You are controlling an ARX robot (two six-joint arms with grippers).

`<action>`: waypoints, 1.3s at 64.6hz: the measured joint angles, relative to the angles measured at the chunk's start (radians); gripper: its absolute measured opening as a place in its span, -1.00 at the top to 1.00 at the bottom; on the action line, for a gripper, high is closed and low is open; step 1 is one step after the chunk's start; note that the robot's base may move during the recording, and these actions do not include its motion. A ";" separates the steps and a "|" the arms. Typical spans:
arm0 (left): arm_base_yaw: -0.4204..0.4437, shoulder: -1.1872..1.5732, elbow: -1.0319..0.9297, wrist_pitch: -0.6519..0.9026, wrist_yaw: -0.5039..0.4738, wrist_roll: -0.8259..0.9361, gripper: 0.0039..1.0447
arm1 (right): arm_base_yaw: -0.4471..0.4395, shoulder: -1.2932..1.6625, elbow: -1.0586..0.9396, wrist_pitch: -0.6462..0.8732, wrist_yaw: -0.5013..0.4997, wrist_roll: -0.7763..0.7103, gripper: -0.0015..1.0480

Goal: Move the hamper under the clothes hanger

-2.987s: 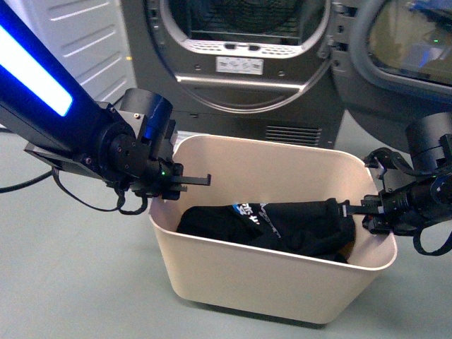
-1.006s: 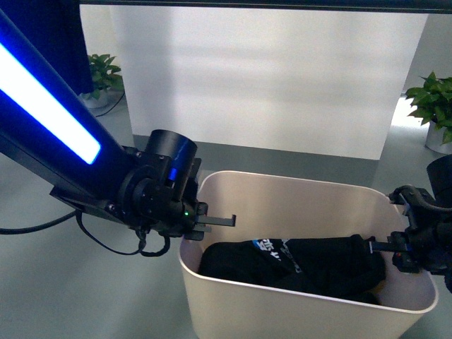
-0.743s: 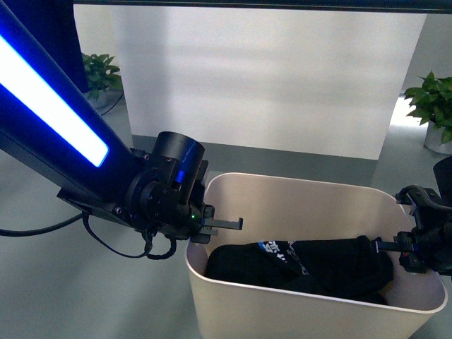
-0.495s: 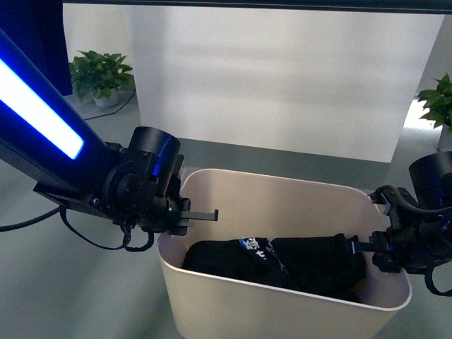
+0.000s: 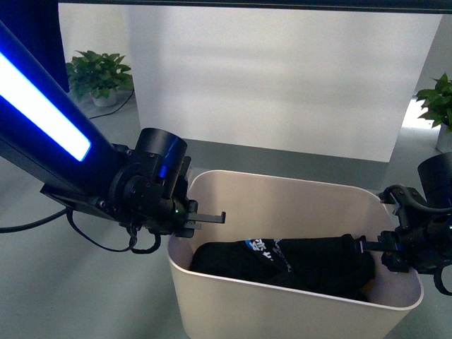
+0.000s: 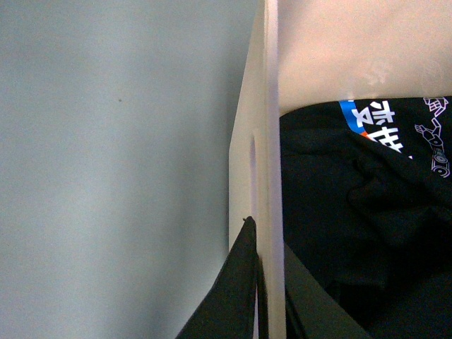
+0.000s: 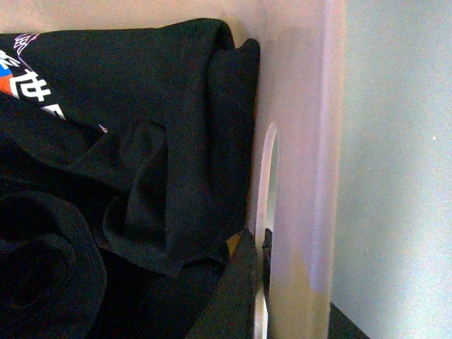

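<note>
The cream-beige hamper stands low in the front view with black clothes lying in it. My left gripper is shut on the hamper's left rim, and my right gripper is shut on its right rim. In the left wrist view the rim runs between the dark fingers of the left gripper. In the right wrist view the right gripper clamps the wall beside the slot handle. A dark grey horizontal bar, the clothes hanger's, crosses the very top. Dark cloth hangs at the top left.
A wide white panel stands on the grey floor beyond the hamper. Potted plants stand at the far left and far right. Bare grey floor lies to the left of the hamper.
Three seconds ago the dryer stood behind the hamper; now the white panel and plants do. Both grippers stay shut on the rim. Within the last second the hamper shifted slightly sideways in view.
</note>
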 joint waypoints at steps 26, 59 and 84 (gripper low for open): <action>0.000 0.000 -0.001 0.003 -0.008 0.003 0.94 | 0.002 0.000 0.000 0.000 -0.001 0.000 0.94; -0.002 0.000 -0.007 0.036 -0.035 0.011 0.94 | 0.002 0.017 0.012 0.053 -0.014 -0.010 0.94; -0.003 0.045 0.003 0.018 -0.032 0.016 0.94 | 0.006 0.082 0.044 0.021 -0.012 -0.016 0.94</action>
